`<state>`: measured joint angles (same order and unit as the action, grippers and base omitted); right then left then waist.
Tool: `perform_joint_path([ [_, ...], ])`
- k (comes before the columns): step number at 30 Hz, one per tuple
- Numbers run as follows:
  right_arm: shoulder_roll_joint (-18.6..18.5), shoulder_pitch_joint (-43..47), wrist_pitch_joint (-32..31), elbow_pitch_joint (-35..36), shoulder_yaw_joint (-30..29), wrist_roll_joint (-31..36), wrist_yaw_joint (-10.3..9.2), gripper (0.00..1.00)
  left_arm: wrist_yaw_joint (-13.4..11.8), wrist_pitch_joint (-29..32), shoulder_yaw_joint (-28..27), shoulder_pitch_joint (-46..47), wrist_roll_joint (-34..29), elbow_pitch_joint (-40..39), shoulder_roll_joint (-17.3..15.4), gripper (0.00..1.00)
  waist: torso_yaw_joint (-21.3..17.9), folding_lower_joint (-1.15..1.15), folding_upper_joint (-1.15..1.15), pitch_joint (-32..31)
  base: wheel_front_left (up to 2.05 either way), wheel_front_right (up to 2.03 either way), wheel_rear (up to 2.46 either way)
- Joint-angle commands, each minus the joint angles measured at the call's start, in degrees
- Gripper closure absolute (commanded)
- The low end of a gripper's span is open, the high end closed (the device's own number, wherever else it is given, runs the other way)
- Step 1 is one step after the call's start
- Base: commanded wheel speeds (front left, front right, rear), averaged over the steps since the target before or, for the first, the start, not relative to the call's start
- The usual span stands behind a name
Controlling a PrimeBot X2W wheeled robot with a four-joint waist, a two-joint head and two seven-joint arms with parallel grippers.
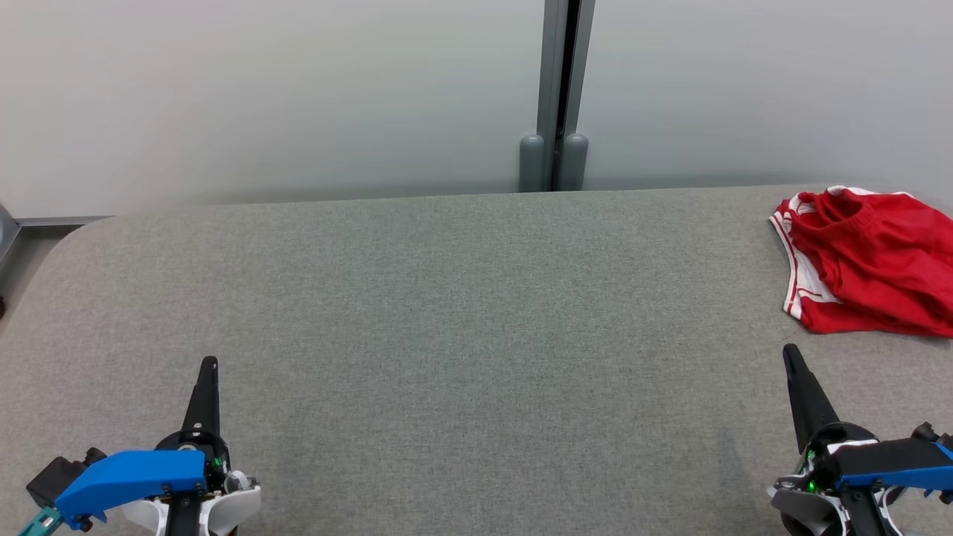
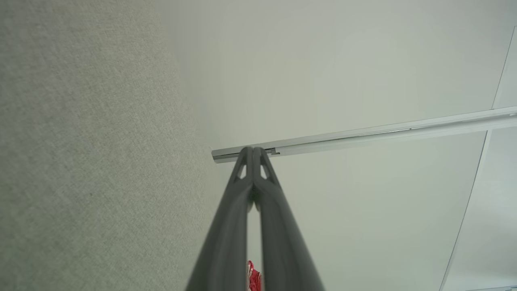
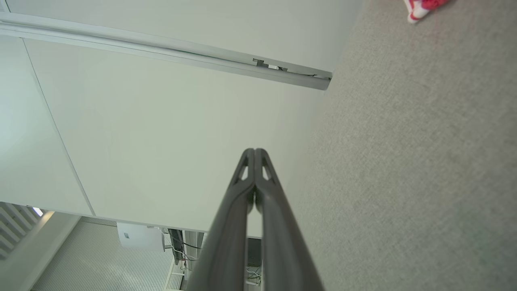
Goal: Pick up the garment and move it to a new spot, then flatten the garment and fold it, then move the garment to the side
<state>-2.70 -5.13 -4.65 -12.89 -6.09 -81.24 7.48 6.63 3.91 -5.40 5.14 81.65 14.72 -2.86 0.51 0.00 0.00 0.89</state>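
Observation:
A red garment point(image 1: 867, 260) with white trim lies crumpled at the far right of the grey fabric table point(image 1: 461, 313), partly cut off by the picture's edge. A corner of the garment point(image 3: 422, 7) peeks in at the top of the right wrist view, and a sliver of it point(image 2: 253, 279) appears low between the left fingers. My left gripper point(image 1: 210, 362) rests at the lower left, shut and empty. My right gripper point(image 1: 789, 351) sits at the lower right, shut and empty, a short way in front of the garment. Fingertips meet in both wrist views point(image 2: 253, 149) point(image 3: 254, 150).
A pale wall with a grey vertical post point(image 1: 555, 97) stands behind the table. The table's rounded corner point(image 1: 67, 238) is at the far left, with a strip of floor point(image 1: 15, 260) beyond it.

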Motion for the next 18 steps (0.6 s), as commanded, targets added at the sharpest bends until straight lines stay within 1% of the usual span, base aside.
perform_joint_path([
  [1, -0.3, -0.8, -0.4, -0.1, -0.2, -1.5, 0.02, 1.0, 0.5, 0.4, -0.5, 1.1, 1.3, -0.5, 0.0, 1.0, 0.0, 0.0, 0.0, 0.0, 0.0, 0.0, 0.0],
  [18, -0.3, -1.2, -1.6, -0.9, -0.5, -8.7, 0.02, 1.0, 0.9, 2.2, -1.0, 1.3, 8.3, -0.7, 0.0, 1.0, -0.4, 0.0, 0.0, -0.5, 0.0, 0.0, 0.0],
])
